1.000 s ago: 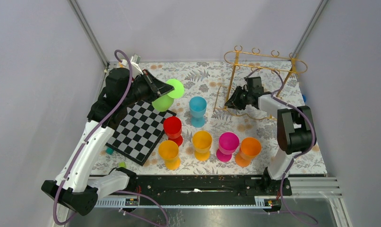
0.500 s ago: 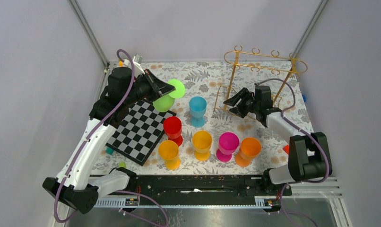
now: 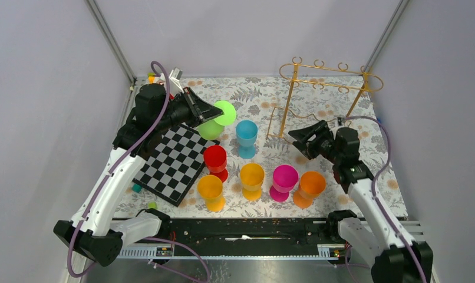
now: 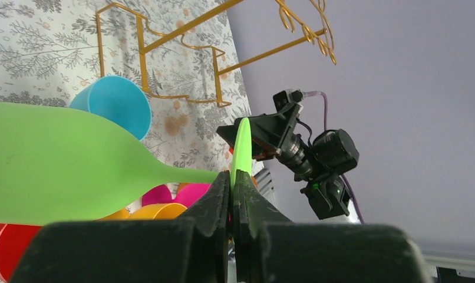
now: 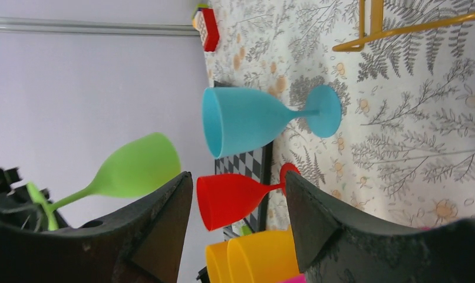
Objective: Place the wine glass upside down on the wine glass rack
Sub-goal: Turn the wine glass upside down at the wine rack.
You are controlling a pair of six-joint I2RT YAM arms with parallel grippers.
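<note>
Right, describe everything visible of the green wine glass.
The green wine glass is lime, opaque and plastic-looking, with a rounded bowl, a thin stem and a flat round foot. It hangs in the air, turned nearly upside down, above the far corner of the checkered board and apart from the blue glass. Only the left hand touches it, shut on the rim of the foot.

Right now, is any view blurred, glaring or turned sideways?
Top external: sharp, evenly lit, soft shadows only. Left wrist: the green wine glass looms large near the lens. Right wrist: the scene is turned sideways, the blue glass seeming to lie flat.
</note>
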